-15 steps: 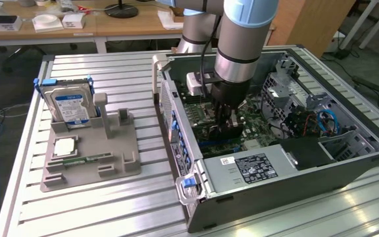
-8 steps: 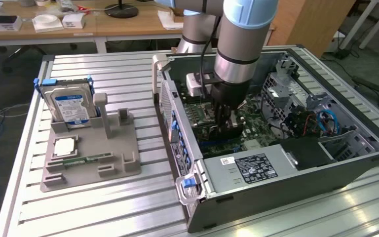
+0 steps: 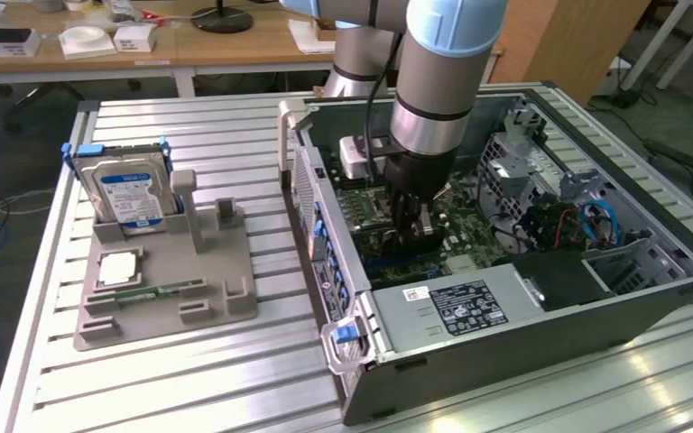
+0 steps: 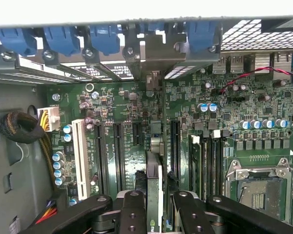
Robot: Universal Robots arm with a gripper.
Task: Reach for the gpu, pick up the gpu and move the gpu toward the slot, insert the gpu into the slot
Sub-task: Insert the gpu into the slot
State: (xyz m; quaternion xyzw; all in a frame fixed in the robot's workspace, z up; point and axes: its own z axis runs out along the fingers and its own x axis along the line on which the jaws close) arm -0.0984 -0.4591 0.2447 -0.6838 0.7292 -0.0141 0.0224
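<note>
Pincer point(image 4: 155, 217) stands inside the open computer case point(image 3: 540, 338), which lies on the surface point(image 3: 202, 379). Its fingers point(image 4: 132, 214) are closed narrow on the gpu point(image 4: 154, 180). The gpu is held edge-on between them, over the motherboard point(image 4: 122, 97) among the expansion slots point(image 4: 118, 156). Whether it is seated cannot be told.

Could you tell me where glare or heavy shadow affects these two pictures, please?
Exterior view: light glares off the table slats beside the computer case; the case's inside looks dimmer. Wrist view: the strip beyond the blue clips is washed out white, the motherboard evenly lit, the gripper dark around the graphics card.
</note>
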